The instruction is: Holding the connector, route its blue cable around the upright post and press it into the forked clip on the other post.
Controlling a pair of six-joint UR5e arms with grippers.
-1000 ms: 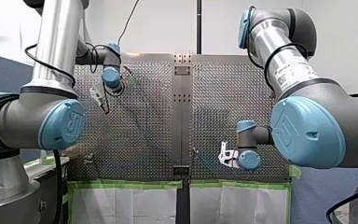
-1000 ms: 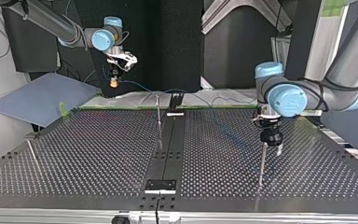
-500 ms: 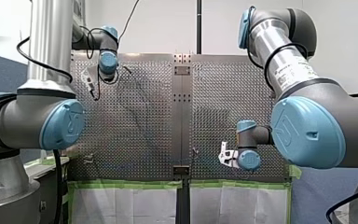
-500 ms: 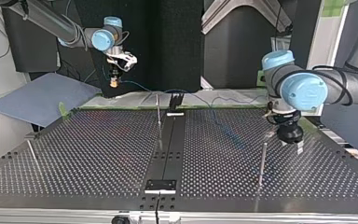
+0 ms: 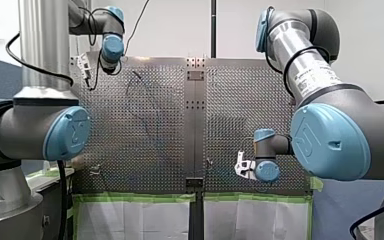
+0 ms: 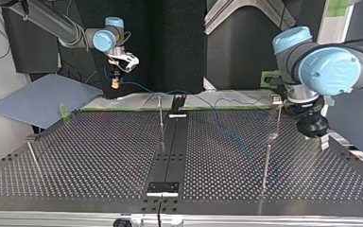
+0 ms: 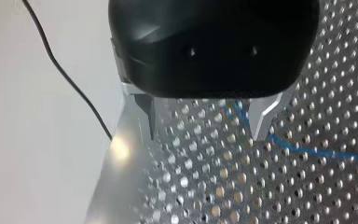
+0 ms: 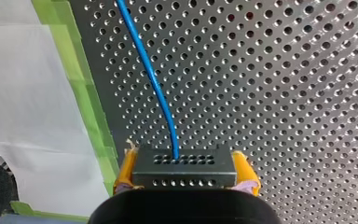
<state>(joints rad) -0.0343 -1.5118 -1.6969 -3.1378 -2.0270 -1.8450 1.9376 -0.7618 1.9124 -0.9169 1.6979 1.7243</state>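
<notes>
1. Since a second ago, my left gripper (image 6: 317, 135) has drawn away from the thin metal upright post (image 6: 266, 163)
2. Well apart from that post, the dark grey perforated connector (image 8: 184, 170) sits clamped between the yellow pads of my right gripper (image 8: 185, 159)
3. Its thin blue cable (image 8: 149, 74) trails over the perforated metal table (image 8: 284, 70) toward the post
4. Metal fingers (image 7: 263, 116) of my left gripper stand wide apart, empty

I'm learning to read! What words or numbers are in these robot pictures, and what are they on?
None can be read.
Dark print on my right arm's silver tube: too blurred to read.
Raised mark on my left arm's blue round cap: not legible.
</notes>
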